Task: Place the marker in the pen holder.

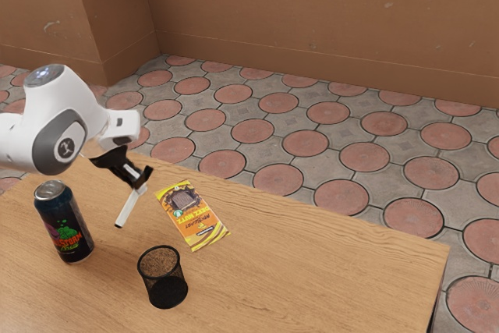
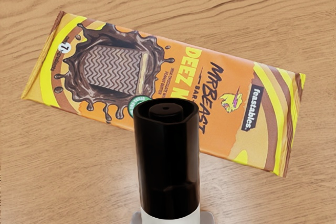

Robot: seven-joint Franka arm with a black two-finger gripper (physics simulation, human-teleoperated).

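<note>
Gripping the marker (image 1: 129, 209), I have both fingers of my gripper (image 1: 139, 180) clamped on it, its length slanting outside the pen holder (image 1: 163, 280). That black mesh cup stands upright on the wooden table (image 1: 288, 263), nearer the exterior camera. Toward the exterior view's right of the marker lies the yellow-orange chocolate bar (image 1: 192, 216); toward its left, the dark can (image 1: 64, 224) stands upright.
</note>
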